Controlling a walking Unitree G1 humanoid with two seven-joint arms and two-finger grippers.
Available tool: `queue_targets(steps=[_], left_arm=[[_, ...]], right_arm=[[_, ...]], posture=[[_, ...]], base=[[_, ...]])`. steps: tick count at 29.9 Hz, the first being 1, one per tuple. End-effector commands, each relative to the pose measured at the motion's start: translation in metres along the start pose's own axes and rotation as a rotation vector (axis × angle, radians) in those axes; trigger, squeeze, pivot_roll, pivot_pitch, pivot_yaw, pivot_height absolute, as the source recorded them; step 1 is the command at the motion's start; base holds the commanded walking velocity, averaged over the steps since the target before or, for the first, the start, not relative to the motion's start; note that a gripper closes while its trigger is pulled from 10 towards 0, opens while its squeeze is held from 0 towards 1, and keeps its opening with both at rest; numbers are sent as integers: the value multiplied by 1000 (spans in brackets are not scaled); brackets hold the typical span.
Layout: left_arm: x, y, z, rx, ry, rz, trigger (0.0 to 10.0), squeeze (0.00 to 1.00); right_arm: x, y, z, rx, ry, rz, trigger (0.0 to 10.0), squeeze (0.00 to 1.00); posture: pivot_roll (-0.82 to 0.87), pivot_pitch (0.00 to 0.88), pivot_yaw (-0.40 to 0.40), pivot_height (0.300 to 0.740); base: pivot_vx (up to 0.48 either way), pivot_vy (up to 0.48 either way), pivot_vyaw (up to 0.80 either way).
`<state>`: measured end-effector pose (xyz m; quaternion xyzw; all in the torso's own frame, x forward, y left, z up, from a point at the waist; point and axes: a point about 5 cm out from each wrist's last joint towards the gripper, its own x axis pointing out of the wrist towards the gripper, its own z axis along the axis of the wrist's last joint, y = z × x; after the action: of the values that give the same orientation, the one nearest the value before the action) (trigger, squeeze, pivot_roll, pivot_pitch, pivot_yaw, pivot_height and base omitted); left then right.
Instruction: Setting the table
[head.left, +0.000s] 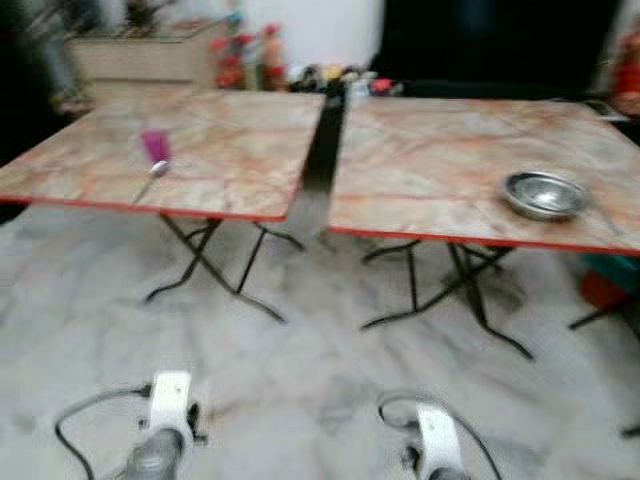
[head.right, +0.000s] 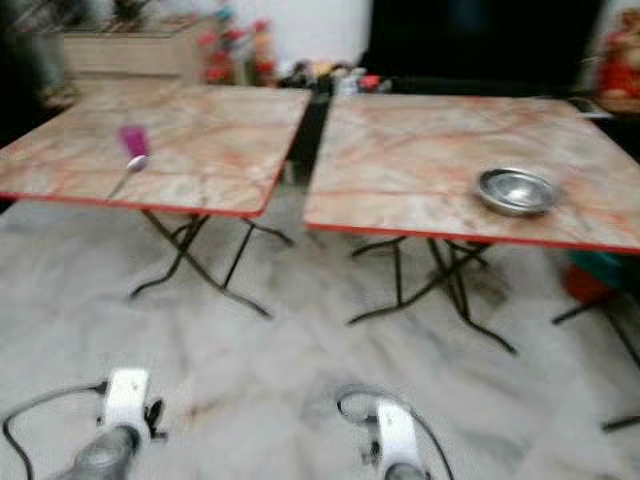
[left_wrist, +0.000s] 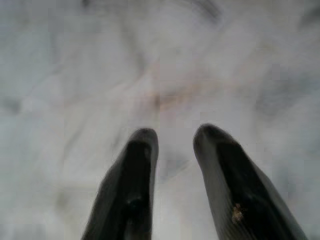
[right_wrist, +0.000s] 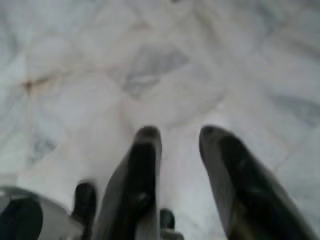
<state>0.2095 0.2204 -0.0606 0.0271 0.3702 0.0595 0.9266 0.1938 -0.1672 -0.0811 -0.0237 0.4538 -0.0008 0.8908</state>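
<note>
Head views, blurred: I face two folding tables with marbled tops and red edges, standing side by side with a narrow gap between them. The left table carries a spoon near its front left part, with a small pink object just behind it; I cannot tell whether the two touch. The right table carries a steel bowl near its front right edge, upright and empty as far as I can see. Spoon and bowl are well apart, each on its own table. Behind the tables lies a row of small coloured items, too blurred to name, and a dark panel rises beyond the right table.

The floor is pale grey marble. My two arms hang low over it, well short of the tables.

Left wrist view: the left gripper points down at the floor, its fingers slightly apart and holding nothing.

Right wrist view: the right gripper likewise points at the floor, fingers slightly apart and empty.
</note>
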Motion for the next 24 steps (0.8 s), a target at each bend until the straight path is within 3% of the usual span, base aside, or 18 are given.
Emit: queue_targets(steps=[1,24], left_arm=[[2,6,10,4,-26,17,10000,0],[3,0,9,4,-17,-12,10000,0]], right_arm=[[1,7,5,-3,-18,15,10000,0],[0,5,1,-23,-11,23,10000,0]], posture=[[42,0,57,719],[30,0,48,719]], base=[[435,0,0],[436,0,0]])
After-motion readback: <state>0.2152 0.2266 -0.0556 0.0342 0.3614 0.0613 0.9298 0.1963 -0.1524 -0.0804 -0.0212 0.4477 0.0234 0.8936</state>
